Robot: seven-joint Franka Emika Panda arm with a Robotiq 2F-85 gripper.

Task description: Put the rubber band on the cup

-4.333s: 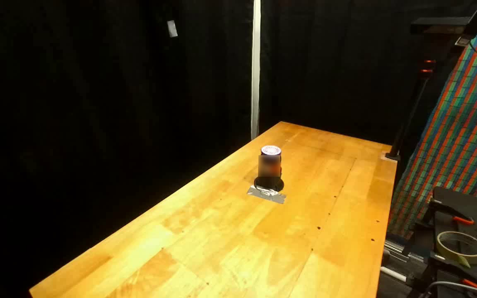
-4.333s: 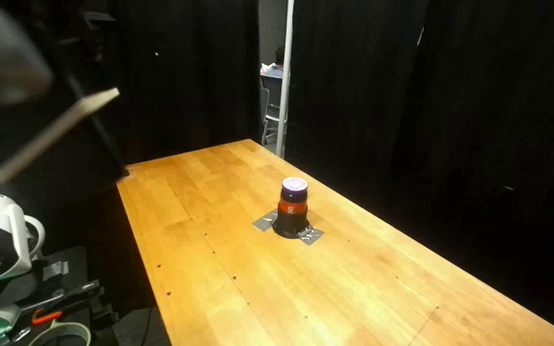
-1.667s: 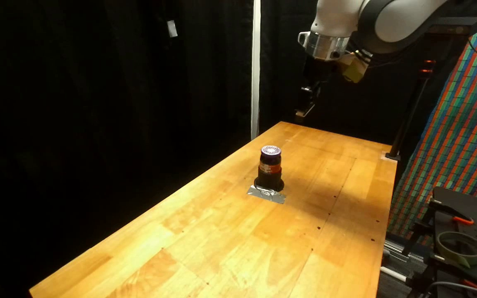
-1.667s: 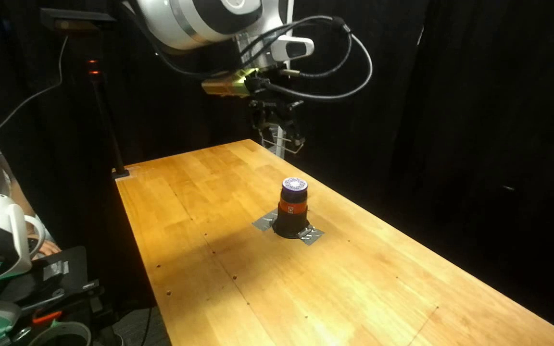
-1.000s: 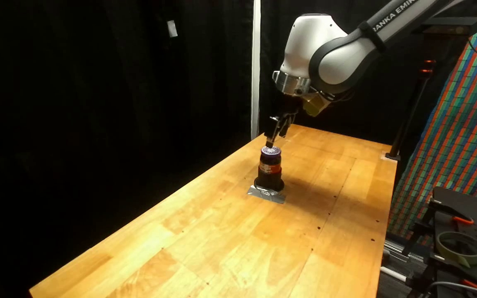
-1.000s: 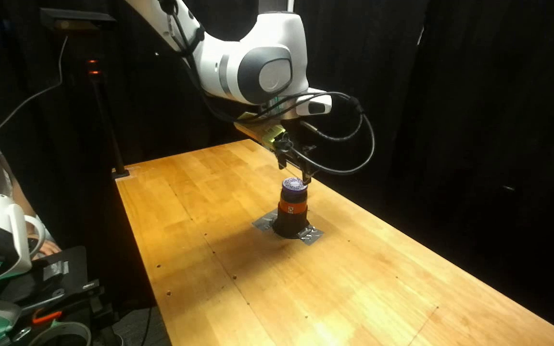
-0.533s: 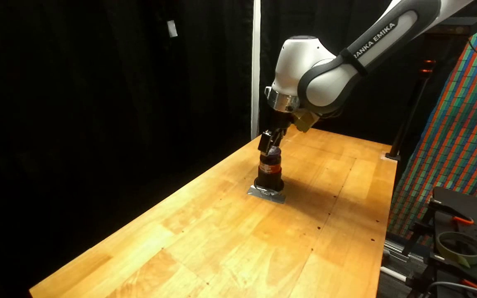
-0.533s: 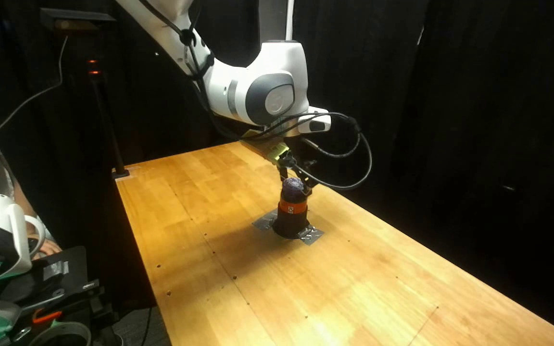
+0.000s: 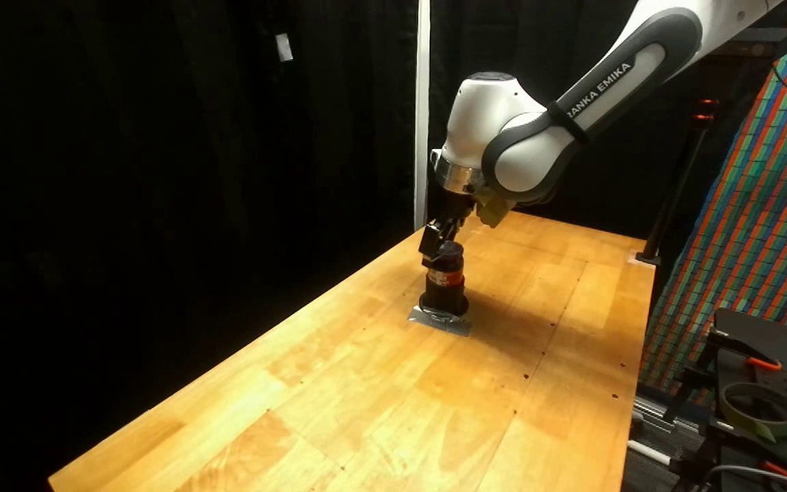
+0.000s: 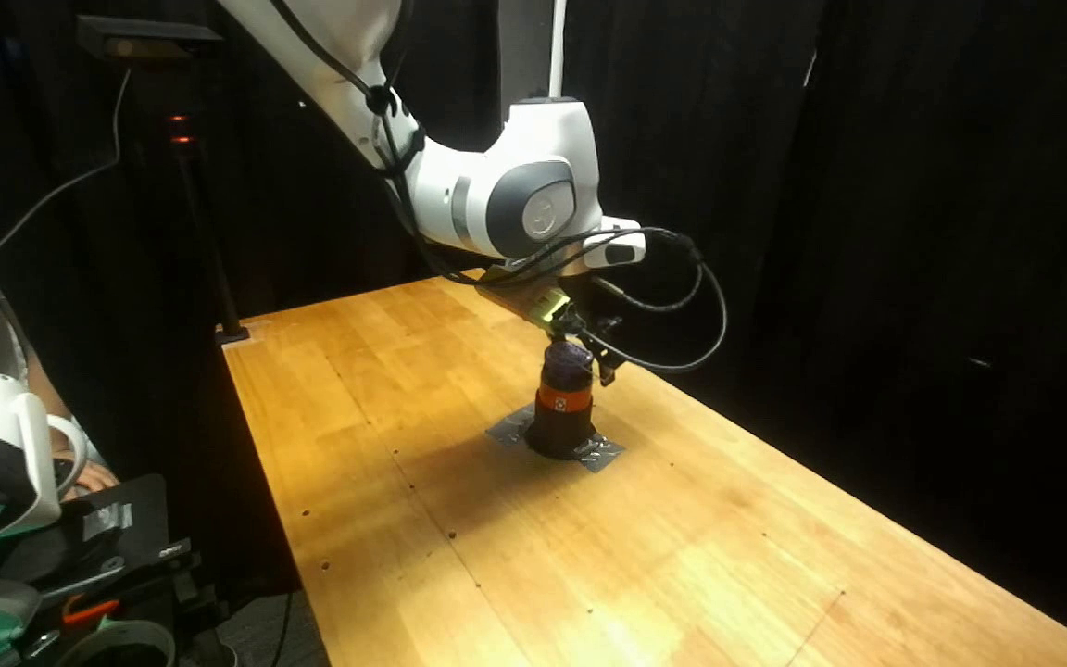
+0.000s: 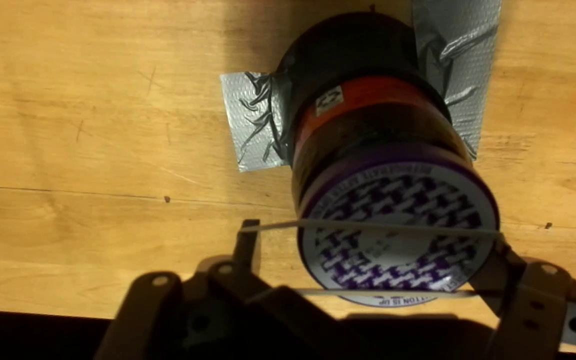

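- Strung across the claw: the rubber band.
- Close by the claw: the jar, upright.
- Below the claw: tape on the table, either side of the jar's foot.

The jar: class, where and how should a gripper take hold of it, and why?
Probably opposite sides of its lid, coming from above: the jar stands upright with that round lid on top, while tape flanks the black base.

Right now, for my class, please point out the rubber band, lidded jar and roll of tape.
Rubber band (image 11: pixel 398 228): in the wrist view, middle of the upper strand.
Lidded jar (image 10: pixel 564 399): in an exterior view, its orange label.
Roll of tape (image 9: pixel 784 428): in an exterior view, its outer wall.
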